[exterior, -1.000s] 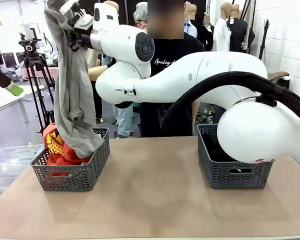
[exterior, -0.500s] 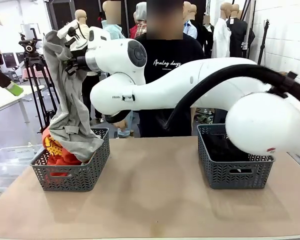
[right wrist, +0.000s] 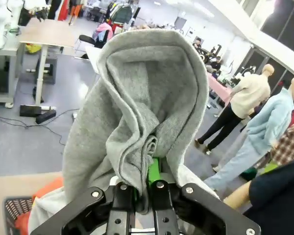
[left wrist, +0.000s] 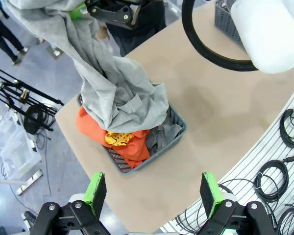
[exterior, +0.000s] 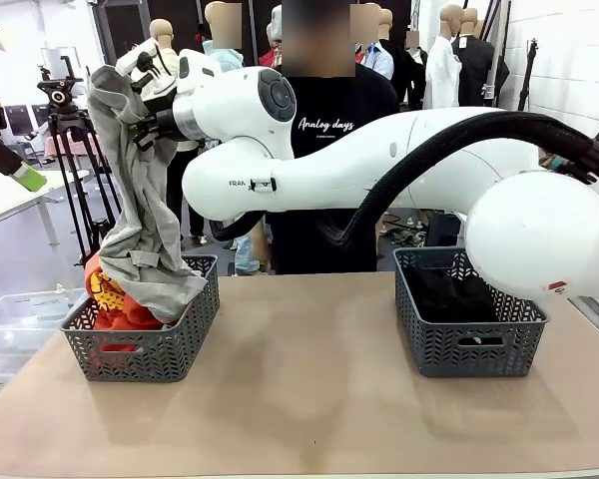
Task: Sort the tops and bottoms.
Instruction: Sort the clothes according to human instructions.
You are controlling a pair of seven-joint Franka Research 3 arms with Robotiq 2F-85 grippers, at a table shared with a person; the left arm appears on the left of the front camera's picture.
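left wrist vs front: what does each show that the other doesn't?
Left wrist alone: a mottled darker grey piece in the left basket.
Front alone: the right grey basket holding a plain black garment.
Both: the light grey sweatshirt hanging from the shut right gripper onto the orange T-shirt.

The light grey sweatshirt (exterior: pixel 140 200) is soft matt jersey cloth; the orange T-shirt (left wrist: pixel 122 142) matt cotton. Grey baskets (exterior: pixel 140 344) look moulded plastic; the desk (exterior: pixel 309 399) smooth, matt tan.
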